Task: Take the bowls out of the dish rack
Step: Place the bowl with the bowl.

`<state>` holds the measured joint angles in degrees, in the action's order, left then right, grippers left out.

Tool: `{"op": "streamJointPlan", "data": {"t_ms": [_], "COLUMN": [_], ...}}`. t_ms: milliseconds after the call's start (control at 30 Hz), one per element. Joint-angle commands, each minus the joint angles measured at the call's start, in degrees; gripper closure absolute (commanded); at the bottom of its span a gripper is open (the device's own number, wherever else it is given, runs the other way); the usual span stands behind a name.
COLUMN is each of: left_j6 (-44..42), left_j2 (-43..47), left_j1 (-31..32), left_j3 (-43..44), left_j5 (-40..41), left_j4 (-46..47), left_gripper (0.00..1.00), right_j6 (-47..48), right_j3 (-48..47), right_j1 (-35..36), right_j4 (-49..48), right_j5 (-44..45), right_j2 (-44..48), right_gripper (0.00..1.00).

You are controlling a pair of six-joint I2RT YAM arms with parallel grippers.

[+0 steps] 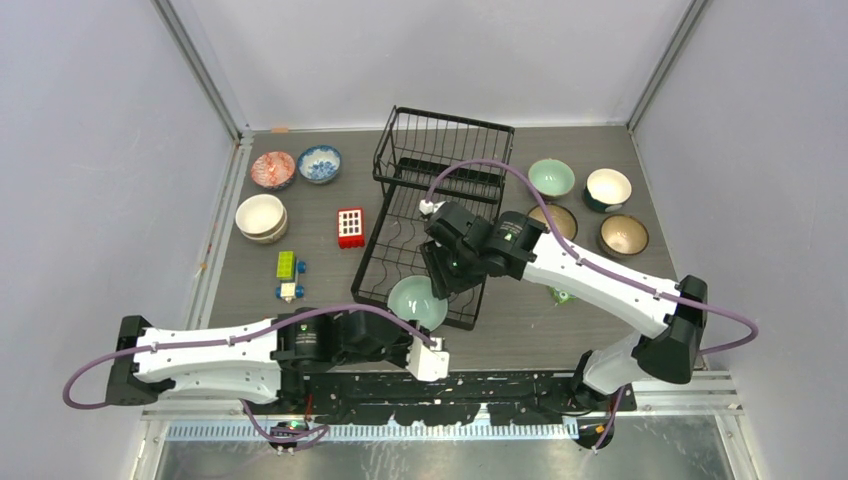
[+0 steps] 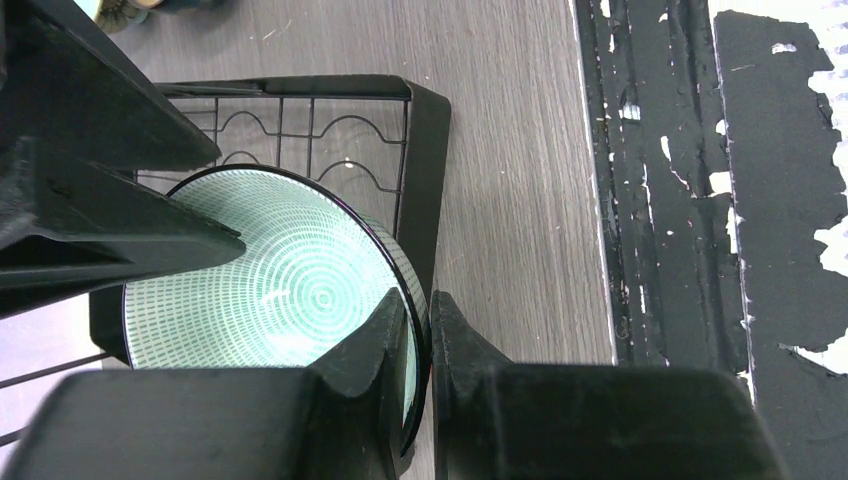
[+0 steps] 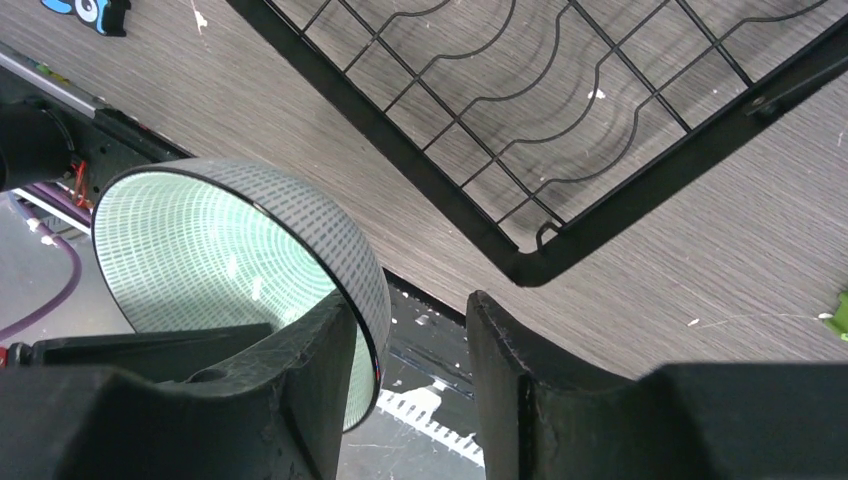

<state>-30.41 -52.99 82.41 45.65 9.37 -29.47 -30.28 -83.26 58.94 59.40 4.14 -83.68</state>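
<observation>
A pale green bowl [image 1: 417, 302] with a fine ringed pattern is at the near end of the black wire dish rack [image 1: 430, 215]. My left gripper [image 1: 424, 330] is shut on this bowl's near rim; in the left wrist view the gripper [image 2: 418, 300] pinches the rim of the bowl [image 2: 270, 280] over the rack's corner [image 2: 425, 130]. My right gripper [image 1: 442, 283] is open. In the right wrist view it [image 3: 410, 300] straddles the bowl's [image 3: 220, 250] rim, one finger inside, the other standing apart outside. The rack's tray [image 3: 520, 130] holds no other bowl.
Left of the rack are a red patterned bowl [image 1: 272, 169], a blue-and-white bowl [image 1: 319, 163], stacked cream bowls [image 1: 261, 217], a red block [image 1: 350, 227] and small toy blocks [image 1: 287, 264]. Right of it stand a pale green bowl [image 1: 551, 178], a white-lined bowl [image 1: 608, 188] and brown bowls [image 1: 623, 235].
</observation>
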Motion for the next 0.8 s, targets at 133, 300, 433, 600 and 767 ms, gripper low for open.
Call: {"op": "streamJointPlan", "data": {"t_ms": [133, 300, 433, 600, 767], "left_j6": [0.0, 0.7, 2.3, 5.2, 7.4], "left_j2": [2.1, 2.3, 2.6, 3.8, 7.0], "left_j1": [0.2, 0.2, 0.3, 0.3, 0.3], "left_j3": [1.8, 1.8, 1.5, 0.6, -0.4], "left_j5": [0.1, 0.6, 2.2, 3.3, 5.2], "left_j4": [3.9, 4.8, 5.8, 6.9, 7.7], "left_gripper": [1.00, 1.00, 0.86, 0.29, 0.00], "right_j6": [-0.8, -1.1, -1.5, -2.1, -1.6], "right_j3": [0.3, 0.3, 0.3, 0.1, -0.7], "right_j1": [0.5, 1.0, 1.0, 0.9, 0.9], "right_j4": [-4.0, -4.2, -3.7, -2.3, 3.2], "right_j5": [0.2, 1.0, 2.8, 4.9, 10.9], "right_j2": [-1.5, -1.6, -0.2, 2.2, 6.5], "right_gripper": [0.58, 0.76, 0.96, 0.99, 0.99]}}
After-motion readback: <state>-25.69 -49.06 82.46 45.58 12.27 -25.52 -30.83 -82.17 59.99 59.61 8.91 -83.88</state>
